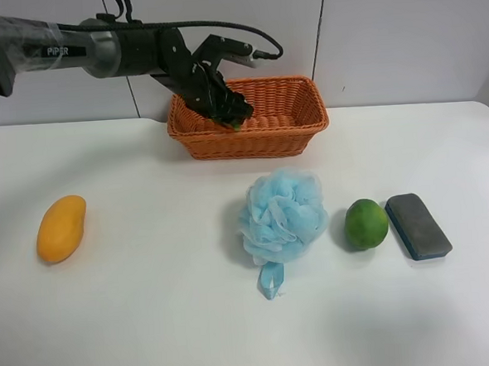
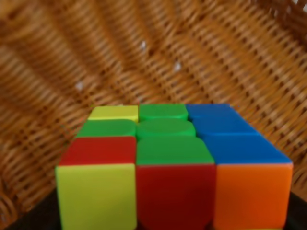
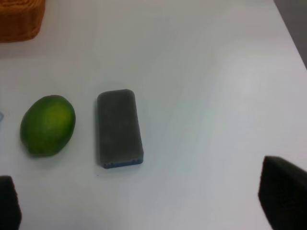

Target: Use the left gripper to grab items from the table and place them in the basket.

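Note:
The left gripper [image 1: 223,105], on the black arm at the exterior high view's left, reaches down into the wicker basket [image 1: 283,135]. It is shut on the multicoloured puzzle cube [image 2: 172,163], which fills the left wrist view with the basket's weave [image 2: 144,57] right behind it. Only a green edge of the cube [image 1: 237,122] shows from above. On the white table [image 1: 153,321] lie the mango [image 1: 61,228], the light blue pouf [image 1: 281,215], the green fruit [image 1: 367,224] and the dark eraser [image 1: 417,225]. The right gripper [image 3: 146,199] is open and empty above the table.
The right wrist view shows the green fruit [image 3: 48,125] and the eraser [image 3: 119,128] side by side, with a basket corner [image 3: 19,19] beyond them. The right arm is out of the exterior high view. A wall stands behind the basket.

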